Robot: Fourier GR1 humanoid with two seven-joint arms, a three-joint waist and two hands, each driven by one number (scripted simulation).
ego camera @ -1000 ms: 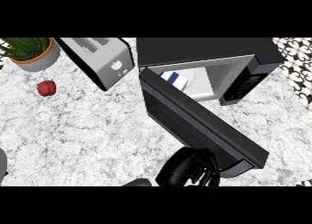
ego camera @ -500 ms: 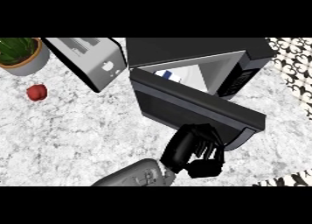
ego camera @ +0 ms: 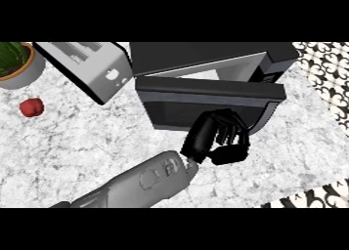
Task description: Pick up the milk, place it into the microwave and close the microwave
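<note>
The black microwave (ego camera: 206, 52) stands at the back of the counter. Its dark door (ego camera: 206, 100) is swung most of the way shut, so only a thin pale wedge of the interior (ego camera: 213, 73) shows above it. The milk is hidden behind the door. My left hand (ego camera: 214, 137) comes up from the lower left on a grey forearm. It rests against the door's outer face near its lower right part, its fingers (ego camera: 231, 128) relaxed and holding nothing. My right hand does not show.
A silver toaster (ego camera: 90, 68) stands just left of the microwave. A potted plant (ego camera: 11, 61) sits in the far left corner, with a red apple (ego camera: 32, 107) in front of it. The marble counter (ego camera: 76, 146) ends at the patterned strip on the right.
The microwave door has swung from wide open to nearly shut, with my left hand moving up and forward against it. The milk carton seen inside earlier is now covered by the door.
</note>
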